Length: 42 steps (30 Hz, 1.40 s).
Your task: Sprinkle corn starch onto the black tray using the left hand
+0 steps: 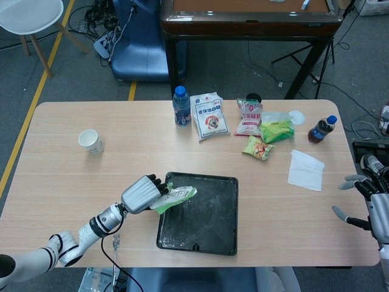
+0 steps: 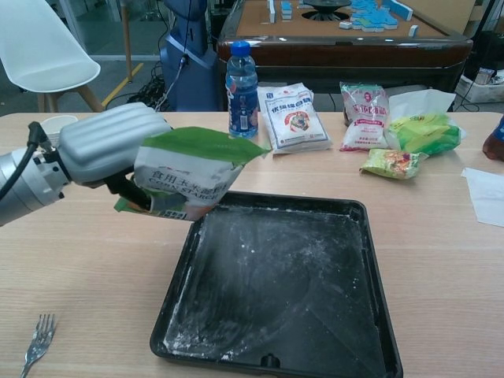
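A black tray [image 2: 331,315] is lying on a light wooden table [image 2: 441,268], its dark floor dusted with thin white powder. A fork [image 2: 35,339] is resting on the table near the tray's near left corner.

Over the tray's left edge, the left hand [image 2: 106,146] is gripping a green and white corn starch bag [image 2: 193,173], its fingers wrapped around the bag's lower part. The bag is tilting well over to the right, its top reaching out above the tray's far left area and clear of the tray floor.

Well to the right of the tray, at the table's right edge, the right hand [image 1: 371,204] is hovering with fingers spread, holding nothing.

Between the tray and that hand, a white napkin [image 1: 306,170] is lying flat. Far left of the tray a paper cup [image 1: 91,141] is standing upright. Beyond the tray's far edge, a blue-capped water bottle [image 2: 242,90] is standing beside a white packet [image 2: 294,118], with a pink packet [image 2: 364,116] and green snack bags [image 2: 421,134] to their right.
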Available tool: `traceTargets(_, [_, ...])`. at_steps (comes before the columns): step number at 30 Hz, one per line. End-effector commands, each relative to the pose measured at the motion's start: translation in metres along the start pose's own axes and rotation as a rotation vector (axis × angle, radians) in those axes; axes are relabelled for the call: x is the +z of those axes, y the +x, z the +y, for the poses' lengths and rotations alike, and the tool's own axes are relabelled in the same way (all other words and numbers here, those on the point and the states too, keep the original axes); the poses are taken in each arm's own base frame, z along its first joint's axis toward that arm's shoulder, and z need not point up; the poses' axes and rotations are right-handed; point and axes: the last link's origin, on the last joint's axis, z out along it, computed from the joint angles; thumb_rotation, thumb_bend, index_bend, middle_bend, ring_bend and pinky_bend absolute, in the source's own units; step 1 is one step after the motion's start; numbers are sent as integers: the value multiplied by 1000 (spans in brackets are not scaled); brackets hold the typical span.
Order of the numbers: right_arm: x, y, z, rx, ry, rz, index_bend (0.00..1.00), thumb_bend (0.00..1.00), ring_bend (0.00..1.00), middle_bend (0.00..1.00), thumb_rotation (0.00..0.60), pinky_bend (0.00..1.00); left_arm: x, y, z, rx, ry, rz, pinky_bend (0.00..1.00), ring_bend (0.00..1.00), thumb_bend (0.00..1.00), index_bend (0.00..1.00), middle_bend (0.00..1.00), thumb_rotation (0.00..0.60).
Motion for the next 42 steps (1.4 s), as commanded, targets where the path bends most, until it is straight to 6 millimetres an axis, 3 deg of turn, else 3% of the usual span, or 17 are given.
traceTargets(1, [0, -1, 1, 3, -1, -3, 442, 143, 155, 338, 600, 176, 4, -3, 8, 217, -70, -36, 602, 617, 349, 517, 629, 600])
traceTargets(16, [-1, -1, 5, 11, -7, -1, 442, 143, 155, 338, 600, 176, -12, -25, 26, 653, -257, -108, 594, 606, 350, 491, 627, 600])
traceTargets(26, [-2, -2, 6, 14, -13, 1, 442, 144, 155, 338, 600, 176, -18, -32, 39, 896, -337, -181, 534, 583, 370, 445, 621, 600])
traceTargets(42, [-4, -1, 9, 16, -19, 5, 442, 143, 155, 338, 600, 175, -23, -43, 52, 1053, -284, -298, 481, 565, 440, 426, 614, 600])
